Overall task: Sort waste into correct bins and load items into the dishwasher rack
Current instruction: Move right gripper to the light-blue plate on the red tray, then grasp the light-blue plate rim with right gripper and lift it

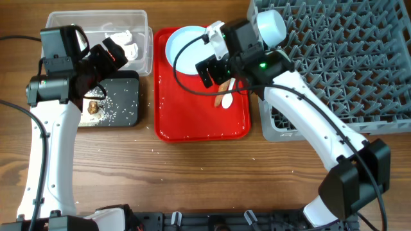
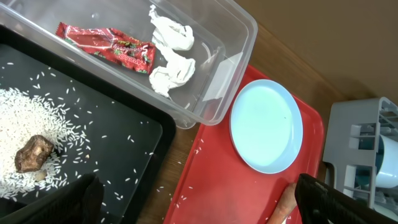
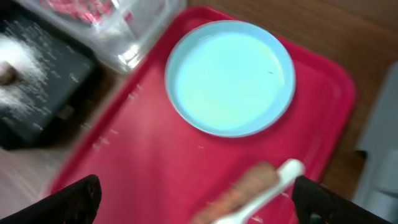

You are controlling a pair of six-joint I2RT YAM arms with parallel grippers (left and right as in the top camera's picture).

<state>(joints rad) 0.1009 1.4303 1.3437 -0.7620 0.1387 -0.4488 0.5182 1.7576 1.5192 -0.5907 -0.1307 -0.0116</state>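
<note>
Overhead view, left to right.

1. Left hand (image 1: 122, 49): it hangs over the clear tub (image 1: 144, 38). The left wrist view shows its fingers (image 2: 81, 199) set wide apart with nothing between them.
2. Clear tub: it holds the red-and-white snack wrapper (image 2: 109, 46) and the crumpled white tissue (image 2: 171, 56), which lie just beside each other.
3. Black tub (image 1: 125, 96): it stands directly in front of the clear tub, with their walls close together. It contains a spread of loose white rice (image 2: 25, 143) with the small brown food lump (image 2: 34, 152) resting on it.
4. Red tray (image 1: 199, 125): it sits on the worktop (image 1: 192, 179) just right of both tubs.
   - The pale blue plate (image 1: 183, 48) lies flat at its far end.
   - The thin orange carrot (image 3: 245, 186) and white plastic spoon (image 3: 277, 180) lie together nearer the tray's right edge. The right wrist view is blurred there.
   - Stray grains dot the tray and the worktop.
5. Right hand (image 1: 217, 72): it is above the tray, over the carrot and spoon. Its fingers (image 3: 78, 199) are spread and grip nothing.
6. Dishwasher rack (image 1: 347, 64): it stands at the far right, beside the tray. A pale bowl (image 1: 271, 25) rests in its far left corner, partly hidden by the right arm.
</note>
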